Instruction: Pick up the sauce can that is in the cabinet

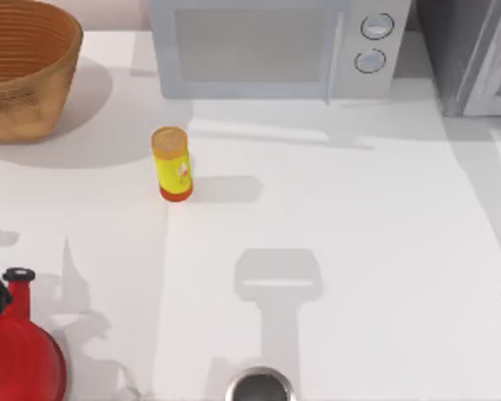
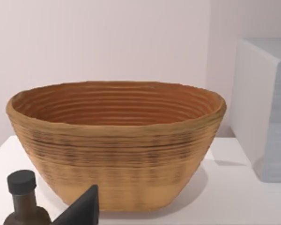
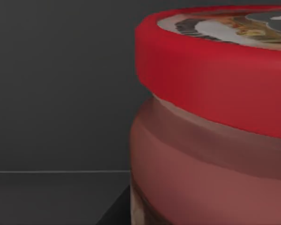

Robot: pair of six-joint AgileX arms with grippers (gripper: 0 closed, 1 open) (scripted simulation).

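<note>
Top view: a white table [image 1: 359, 251] is seen from above, with a pale grey microwave [image 1: 275, 46] along the far edge and the dark grey cabinet [image 1: 472, 54] set at the far right corner. A woven basket [image 1: 25, 67] is placed at the far left. A yellow tube [image 1: 172, 164] with orange ends stands upright near the middle-left, well apart from the rest. A red kettle [image 1: 17, 347] is seen at the near left corner.

Left wrist view: the basket [image 2: 117, 140] is faced from the side, with the microwave's flank [image 2: 267, 112] beside it. A dark-capped bottle [image 2: 23, 199] is seen close by. The left fingers' state cannot be told.

Right wrist view: the sauce can [image 3: 215, 126] is seen very close, upright, against the cabinet's dark inner wall [image 3: 61, 84]. The right fingers' state cannot be told.
</note>
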